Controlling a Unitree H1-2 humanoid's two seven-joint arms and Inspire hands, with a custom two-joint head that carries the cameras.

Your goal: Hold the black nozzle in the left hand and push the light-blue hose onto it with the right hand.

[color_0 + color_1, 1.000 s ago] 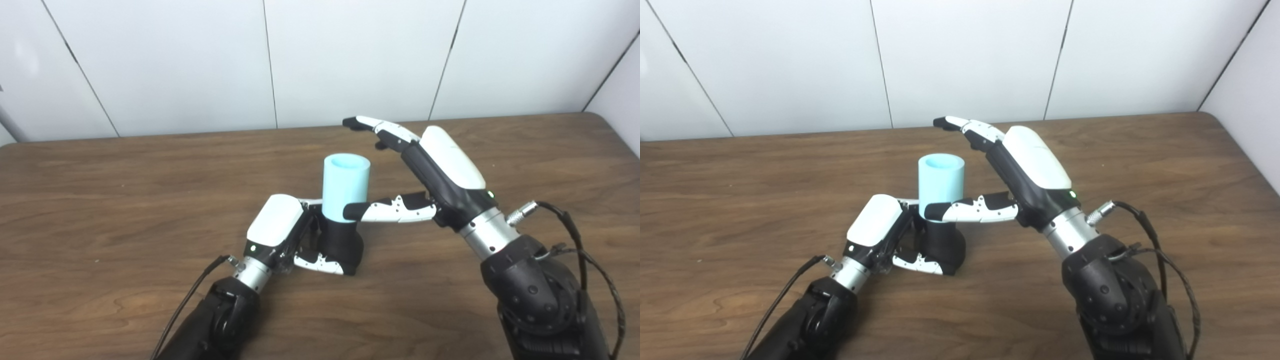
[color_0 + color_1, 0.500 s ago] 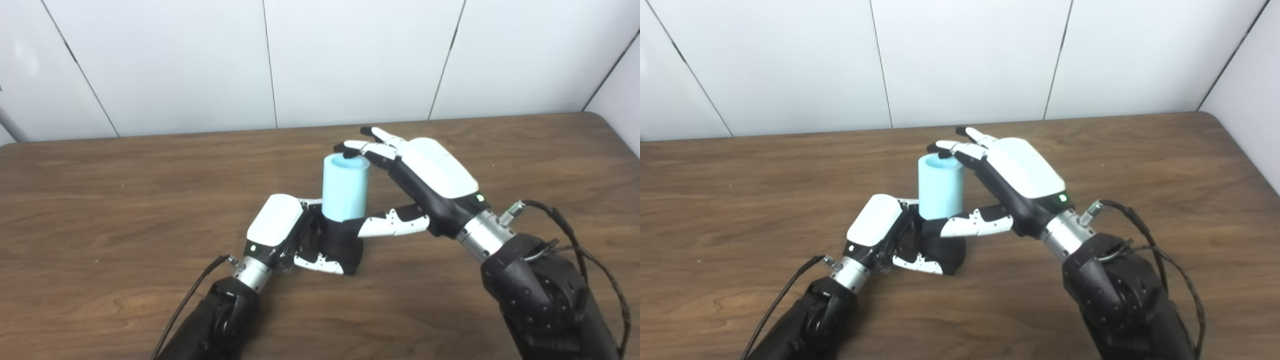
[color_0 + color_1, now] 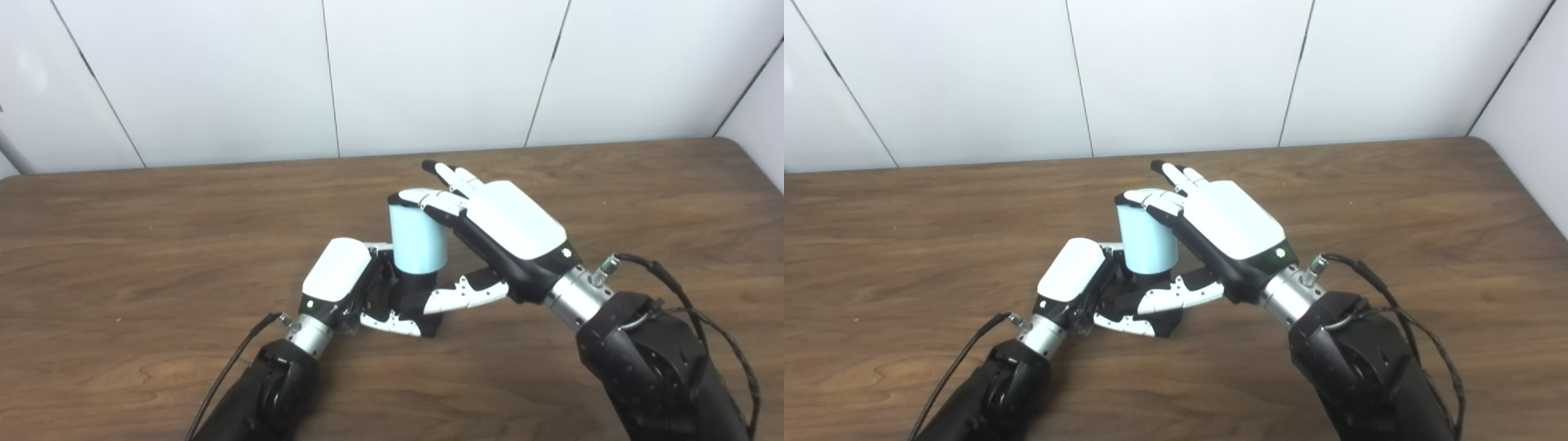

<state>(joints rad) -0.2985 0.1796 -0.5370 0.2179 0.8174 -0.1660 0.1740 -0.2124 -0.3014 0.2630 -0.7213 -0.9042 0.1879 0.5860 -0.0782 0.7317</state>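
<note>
Brown wooden table [image 3: 122, 245] before white panelled wall [image 3: 429, 67].

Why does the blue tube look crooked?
The light-blue hose leans left on the black nozzle instead of standing straight. The right hand presses on its top; the left hand grips the nozzle.

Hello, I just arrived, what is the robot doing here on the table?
The robot is joining two parts. Its left hand is closed around the black nozzle, which stands on the wooden table. The light-blue hose already sits on top of the nozzle. The right hand lies with its fingers over the hose's top end and its thumb beside the nozzle below, apparently pressing the hose down. The hose leans slightly.
</note>
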